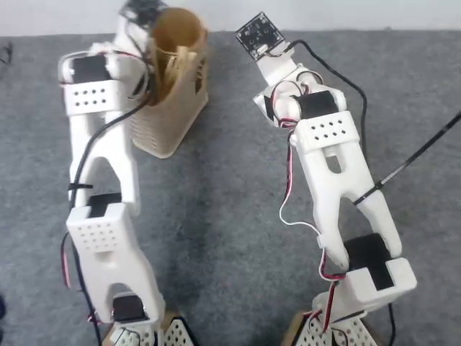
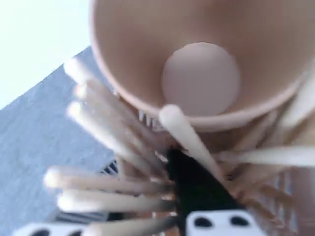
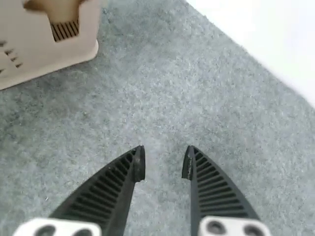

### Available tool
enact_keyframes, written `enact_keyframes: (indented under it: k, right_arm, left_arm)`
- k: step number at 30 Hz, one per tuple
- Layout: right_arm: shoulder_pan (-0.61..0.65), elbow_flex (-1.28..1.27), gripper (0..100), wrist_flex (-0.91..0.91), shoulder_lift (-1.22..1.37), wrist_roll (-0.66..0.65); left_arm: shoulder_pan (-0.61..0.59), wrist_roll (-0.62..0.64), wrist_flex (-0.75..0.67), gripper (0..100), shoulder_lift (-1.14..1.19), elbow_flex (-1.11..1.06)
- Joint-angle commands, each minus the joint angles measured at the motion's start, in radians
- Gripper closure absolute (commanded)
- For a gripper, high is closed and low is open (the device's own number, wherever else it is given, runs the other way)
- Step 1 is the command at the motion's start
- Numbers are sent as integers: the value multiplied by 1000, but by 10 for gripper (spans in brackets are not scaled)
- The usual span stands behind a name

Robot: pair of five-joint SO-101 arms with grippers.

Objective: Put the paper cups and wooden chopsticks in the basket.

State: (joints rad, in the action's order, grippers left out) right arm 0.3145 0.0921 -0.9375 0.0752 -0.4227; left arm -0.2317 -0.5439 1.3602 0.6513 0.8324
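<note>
A tan basket (image 1: 169,122) is standing at the far side of the grey-matted bench (image 1: 230,216), already carrying a paper cup (image 1: 176,36) upright in its mouth and a sheaf of wooden chopsticks (image 1: 180,61) leaning beside the cup. By the look of it, the load is sitting where the task wants it. The left arm (image 1: 101,166) is reaching over the basket's rim, its wrist camera looking down into the cup's pale bottom, with chopstick ends fanning around 1 black finger. Whether the left jaws are pinching a stick or standing free among them cannot be told from so close. The right arm (image 1: 324,144) is hovering to one side of the basket, apart from it and probably placed there to leave the drop unobstructed. The right jaws are hanging parted by a narrow gap above bare mat — gripping nothing, touching nothing.
</note>
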Motion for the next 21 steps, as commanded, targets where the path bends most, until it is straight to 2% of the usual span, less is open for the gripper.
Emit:
enact_keyframes:
  k: [1, 8, 21]
  right_arm:
    - [5, 12, 853, 15, -13, -11]
    - [5, 11, 854, 13, -13, -15]
    - [5, 8, 854, -4, -8, -9]
  left_arm:
    - [-46, 12, -28, 820, 8, 42]
    - [-43, 9, -35, 801, -2, 65]
    - [-40, 71, 72, 801, 5, 404]
